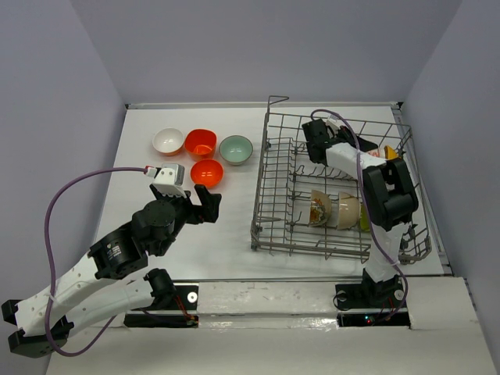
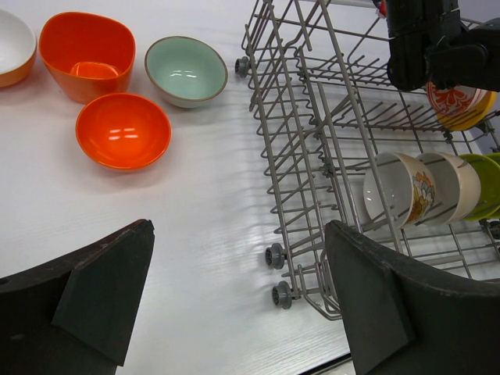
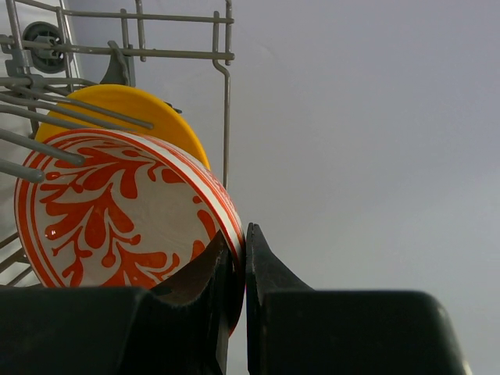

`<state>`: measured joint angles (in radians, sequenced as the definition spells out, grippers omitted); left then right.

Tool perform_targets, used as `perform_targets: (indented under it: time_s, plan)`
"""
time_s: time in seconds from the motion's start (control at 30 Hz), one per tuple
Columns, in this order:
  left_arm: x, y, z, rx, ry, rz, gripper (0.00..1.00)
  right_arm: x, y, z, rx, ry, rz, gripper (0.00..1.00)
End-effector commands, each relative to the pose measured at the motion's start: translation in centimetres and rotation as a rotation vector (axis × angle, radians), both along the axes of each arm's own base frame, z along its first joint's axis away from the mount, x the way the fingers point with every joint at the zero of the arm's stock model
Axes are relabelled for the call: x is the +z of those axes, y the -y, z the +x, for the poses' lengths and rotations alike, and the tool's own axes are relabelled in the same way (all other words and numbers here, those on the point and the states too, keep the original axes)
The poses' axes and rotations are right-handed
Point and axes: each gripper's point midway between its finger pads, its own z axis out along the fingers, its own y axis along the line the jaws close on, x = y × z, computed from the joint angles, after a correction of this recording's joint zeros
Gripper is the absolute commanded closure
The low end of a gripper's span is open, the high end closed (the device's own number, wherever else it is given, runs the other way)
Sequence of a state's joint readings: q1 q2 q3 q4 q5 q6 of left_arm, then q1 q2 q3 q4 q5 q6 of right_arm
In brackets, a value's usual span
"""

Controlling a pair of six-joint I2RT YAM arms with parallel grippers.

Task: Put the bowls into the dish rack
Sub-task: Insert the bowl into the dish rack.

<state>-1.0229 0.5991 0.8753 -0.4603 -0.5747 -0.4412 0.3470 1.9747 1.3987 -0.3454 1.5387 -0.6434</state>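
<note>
The right gripper (image 3: pixel 238 244) has its fingers pinched on the rim of the red-patterned white bowl (image 3: pixel 117 211), which stands on edge among the tines at the far right of the dish rack (image 1: pixel 269 195) — an orange-yellow bowl (image 3: pixel 133 105) stands just behind it. In the rack's near row three more stand on edge side by side: a white bowl with a printed side (image 2: pixel 394 191), a cream bowl (image 2: pixel 451 186) and a lime green bowl (image 2: pixel 488 186). The left gripper (image 2: pixel 238 230) hovers with fingers spread wide, holding nothing, over the table (image 1: pixel 234 234) left of the rack. Beyond it four sit upright — a bowl white inside and orange outside, a squarish red-orange bowl (image 1: pixel 200 142), a pale teal bowl (image 1: pixel 236 149) and a round red-orange bowl (image 1: pixel 207 172), nearest its fingers.
</note>
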Motion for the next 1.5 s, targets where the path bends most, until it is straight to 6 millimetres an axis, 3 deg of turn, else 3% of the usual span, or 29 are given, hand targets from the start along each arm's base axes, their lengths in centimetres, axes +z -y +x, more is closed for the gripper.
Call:
perform_targets:
  time_s: [0.0,0.2,0.53,1.0,1.27,1.47]
  plan:
    - [0.2,0.2,0.4,0.004,0.017,-0.002,0.01,1.8,0.1,-1.9,-0.143,0.048,-0.178,0.97]
    - [0.2,0.2,0.3,0.002,0.018,-0.002,0.01,1.2,-0.3,-1.5,-0.130,0.038,-0.180,0.96]
    - [0.1,0.1,0.4,0.005,0.016,0.002,0.01,1.2,-0.3,-0.9,-0.105,0.096,-0.118,0.82]
    - [0.0,0.2,0.4,0.008,0.012,0.004,0.01,0.3,0.4,-2.0,-0.069,0.208,-0.032,0.68]
    - [-0.1,0.1,0.4,0.009,0.011,0.005,0.01,0.5,0.8,-2.5,-0.047,0.300,0.040,0.67]
    - [-0.2,0.2,0.5,0.009,0.008,0.009,0.01,1.7,0.9,-2.7,-0.018,0.437,0.150,0.67]
